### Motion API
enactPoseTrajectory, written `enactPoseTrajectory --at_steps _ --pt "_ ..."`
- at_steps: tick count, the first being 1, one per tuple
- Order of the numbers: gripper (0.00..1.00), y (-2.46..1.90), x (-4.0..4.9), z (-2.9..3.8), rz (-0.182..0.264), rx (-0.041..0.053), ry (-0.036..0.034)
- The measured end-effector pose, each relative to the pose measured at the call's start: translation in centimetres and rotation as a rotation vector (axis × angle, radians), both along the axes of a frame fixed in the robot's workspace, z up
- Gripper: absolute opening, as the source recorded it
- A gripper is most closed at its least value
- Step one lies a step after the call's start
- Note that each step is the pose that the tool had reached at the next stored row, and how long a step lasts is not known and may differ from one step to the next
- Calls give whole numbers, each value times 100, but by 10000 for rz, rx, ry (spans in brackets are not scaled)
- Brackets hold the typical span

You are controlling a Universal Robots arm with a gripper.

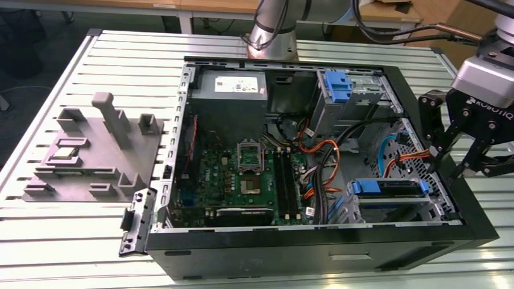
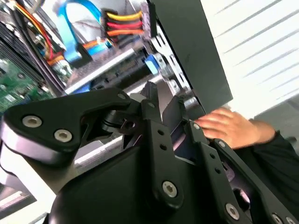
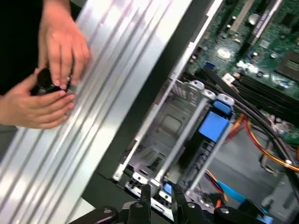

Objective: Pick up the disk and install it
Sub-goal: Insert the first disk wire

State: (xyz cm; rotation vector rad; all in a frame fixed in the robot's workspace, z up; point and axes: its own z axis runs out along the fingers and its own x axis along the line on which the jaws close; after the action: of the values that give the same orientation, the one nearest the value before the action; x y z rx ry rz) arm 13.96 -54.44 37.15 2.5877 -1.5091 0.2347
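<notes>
I am hovering the hand (image 1: 459, 168), partly open and empty, over the 3 o'clock edge of the computer case (image 1: 321, 244). The blue-railed disk (image 1: 386, 188) seems seated in the 4 o'clock bay, so I judge installation nearly done. Any move calls for clearing the orange cables (image 1: 405, 158) and a person's hands (image 3: 51, 88) working on the counter (image 1: 120, 54).

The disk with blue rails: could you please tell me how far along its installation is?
Done, apparently: the silver-grey disk with blue plastic rails sits in a drive bay of the open black computer case. In hand: nothing; the gripper hangs open beside that bay. Left: I cannot tell whether it is fully seated.
</notes>
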Motion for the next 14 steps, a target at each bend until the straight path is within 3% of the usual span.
enactPoseTrajectory --at_steps 1,5,10,14 --pt "31 0 0 0 0 -128 -9" --pt "31 0 0 -2 51 -155 -15" --pt "31 3 0 -7 600 -185 -20" --pt "31 99 0 -14 667 -183 -21"
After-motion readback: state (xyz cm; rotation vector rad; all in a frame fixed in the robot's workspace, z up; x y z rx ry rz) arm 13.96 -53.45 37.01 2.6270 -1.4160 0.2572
